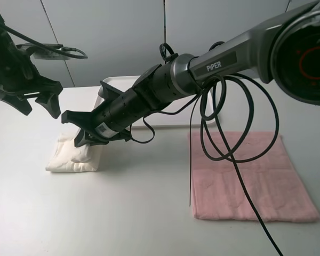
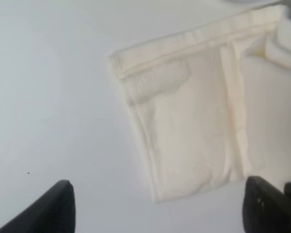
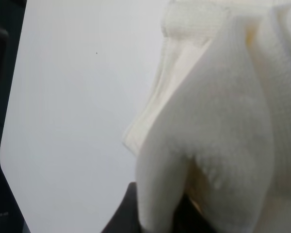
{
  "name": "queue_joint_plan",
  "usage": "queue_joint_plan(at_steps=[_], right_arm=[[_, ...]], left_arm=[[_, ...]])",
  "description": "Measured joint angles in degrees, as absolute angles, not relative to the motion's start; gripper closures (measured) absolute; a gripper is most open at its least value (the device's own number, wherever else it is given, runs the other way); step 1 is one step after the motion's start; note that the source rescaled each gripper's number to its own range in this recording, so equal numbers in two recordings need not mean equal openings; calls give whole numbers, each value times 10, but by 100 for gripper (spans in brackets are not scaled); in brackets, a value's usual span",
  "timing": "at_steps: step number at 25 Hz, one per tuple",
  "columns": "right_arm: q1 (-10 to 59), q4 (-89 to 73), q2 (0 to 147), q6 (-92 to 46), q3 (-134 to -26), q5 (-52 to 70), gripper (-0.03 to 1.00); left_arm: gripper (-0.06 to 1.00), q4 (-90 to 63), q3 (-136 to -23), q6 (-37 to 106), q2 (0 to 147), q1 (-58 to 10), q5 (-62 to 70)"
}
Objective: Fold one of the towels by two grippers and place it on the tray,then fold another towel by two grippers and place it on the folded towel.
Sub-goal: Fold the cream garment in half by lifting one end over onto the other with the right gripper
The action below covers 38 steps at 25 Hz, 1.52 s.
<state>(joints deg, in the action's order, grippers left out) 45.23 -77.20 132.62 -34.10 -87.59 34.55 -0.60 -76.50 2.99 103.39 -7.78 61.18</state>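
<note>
Right hand [image 1: 77, 130], reaching across, is pinched shut on a raised fold of the folded cream terry towel [image 1: 69, 158], with the flat white plastic tray [image 1: 113, 81] just beyond that hand; left hand [image 1: 38, 108] hovers wide open and empty beside it, farther from the tray.

White lettering reading "PiPER" is showing on a dark panel of the grey right arm [image 1: 224, 64], which is reaching in from the far right. On the round black joint [image 1: 309, 53] at the far right edge, letters beginning "AC" are showing above a red ring, the rest cut off. A small white sticker [image 1: 103, 128] on the right gripper [image 1: 77, 129] is carrying print too small to read.
</note>
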Motion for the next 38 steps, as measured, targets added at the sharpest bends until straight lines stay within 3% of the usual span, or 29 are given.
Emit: queue_joint_plan(at_steps=[5,10,21,29,35,38], right_arm=[[453,-779,1326,-332,-876,342,90],[466,-815,1326,-336,-876,326,64],[521,-934,1326,-432,-876,243,63],[525,-997,1326,-523,-876,238,20],[522,-991,1326,-515,-876,243,17],[506,-914,1326,-445,-876,256,17]], left_arm=[[4,-6,-772,31,1033,-78,625],[4,-12,-772,34,1033,-78,626],[4,-24,-772,46,1030,-78,641],[4,-29,-772,49,1012,-78,643],[4,-29,-772,51,1006,-78,644],[4,-29,-772,52,1006,-78,646]])
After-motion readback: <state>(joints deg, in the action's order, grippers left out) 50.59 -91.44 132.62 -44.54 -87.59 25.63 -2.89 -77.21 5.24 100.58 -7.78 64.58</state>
